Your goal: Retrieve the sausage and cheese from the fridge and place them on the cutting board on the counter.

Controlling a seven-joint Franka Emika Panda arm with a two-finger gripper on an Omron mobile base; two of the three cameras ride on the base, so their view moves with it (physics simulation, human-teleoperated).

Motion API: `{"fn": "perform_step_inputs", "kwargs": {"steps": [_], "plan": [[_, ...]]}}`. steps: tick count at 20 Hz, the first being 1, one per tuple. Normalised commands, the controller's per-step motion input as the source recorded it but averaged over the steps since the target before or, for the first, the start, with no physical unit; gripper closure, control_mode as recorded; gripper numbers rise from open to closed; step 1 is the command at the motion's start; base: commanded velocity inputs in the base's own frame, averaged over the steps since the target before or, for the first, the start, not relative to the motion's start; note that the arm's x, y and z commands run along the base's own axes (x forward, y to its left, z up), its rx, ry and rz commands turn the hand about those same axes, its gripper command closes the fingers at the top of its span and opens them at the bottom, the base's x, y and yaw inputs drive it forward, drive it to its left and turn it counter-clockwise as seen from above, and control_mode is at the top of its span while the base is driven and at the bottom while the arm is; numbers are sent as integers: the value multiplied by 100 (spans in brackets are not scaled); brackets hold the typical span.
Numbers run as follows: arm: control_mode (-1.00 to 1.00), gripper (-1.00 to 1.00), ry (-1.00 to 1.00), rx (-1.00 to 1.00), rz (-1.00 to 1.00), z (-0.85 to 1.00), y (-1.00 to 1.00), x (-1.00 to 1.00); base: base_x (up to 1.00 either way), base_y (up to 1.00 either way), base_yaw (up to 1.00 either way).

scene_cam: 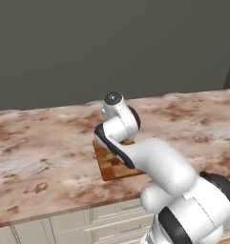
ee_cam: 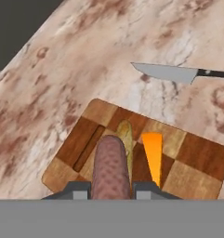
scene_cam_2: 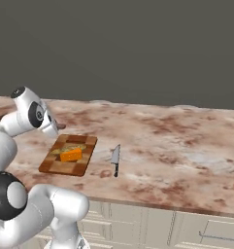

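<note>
The sausage (ee_cam: 111,165), a short reddish-brown rod, is held lengthwise between the narrowly closed jaws of the gripper (ee_cam: 111,189), above the cutting board (ee_cam: 197,160). The cheese (ee_cam: 154,155), an orange wedge, is seen lying on the board just right of the sausage, beside a tan-olive lump (ee_cam: 126,137). The board rests on the counter (ee_cam: 53,93), with a knife (ee_cam: 171,72) lying beyond it.

The sausage is judged light, fairly stiff and smooth-skinned, so a roll between the pads is possible; a hold across its middle is judged the safest. The cheese is judged light and firm, best taken on its flat sides.

In the right base view, the cheese (scene_cam_2: 71,155), the board (scene_cam_2: 55,164) and the knife (scene_cam_2: 115,158) are shown whole on the counter (scene_cam_2: 176,146). In the left base view, most of the board (scene_cam: 109,167) is hidden behind the arm. The grip itself is shown in the hand view.
</note>
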Motion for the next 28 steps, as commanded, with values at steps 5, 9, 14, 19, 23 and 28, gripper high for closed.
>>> {"fn": "perform_step_inputs", "kwargs": {"steps": [5,9,14,19,23,28], "plan": [[-100,100,1,11,-3,-32,0,15,0,0,0],[-100,100,0,9,0,-25,0,31,0,0,0],[-100,100,1,6,0,-18,0,18,0,0,0],[-100,100,2,6,0,-21,0,0,0,0,0],[-100,100,1,6,0,-14,0,7,0,0,0],[-100,100,1,7,0,-14,0,24,0,0,0]]}}
